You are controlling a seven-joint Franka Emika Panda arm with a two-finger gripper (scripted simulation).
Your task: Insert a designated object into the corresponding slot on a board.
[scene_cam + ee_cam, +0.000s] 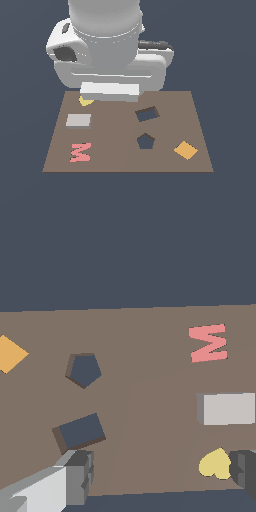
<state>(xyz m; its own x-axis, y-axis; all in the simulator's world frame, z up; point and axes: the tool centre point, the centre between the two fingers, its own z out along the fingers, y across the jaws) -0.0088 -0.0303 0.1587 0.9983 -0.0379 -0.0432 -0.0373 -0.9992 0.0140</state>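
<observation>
The light grey rectangular block [78, 120] lies flat on the brown board [115, 150] toward the exterior view's left, and shows in the wrist view [229, 408]. The dark, slightly tilted rectangular slot [147, 114] is toward the exterior view's right of the board's middle and also shows in the wrist view [81, 431]. My gripper [162, 476] is open wide and empty. It hangs over the board's far edge, between the slot and the block. One finger [80, 476] is near the slot and the other [245, 472] is by the yellow heart. The arm's body hides the fingers in the exterior view.
A dark pentagon cut-out [145, 141] sits in front of the slot. A pink M [80, 152] lies in front of the block, an orange diamond tile [186, 149] at the exterior view's right, and a yellow heart [85, 101] behind the block, partly under the white hand [110, 92].
</observation>
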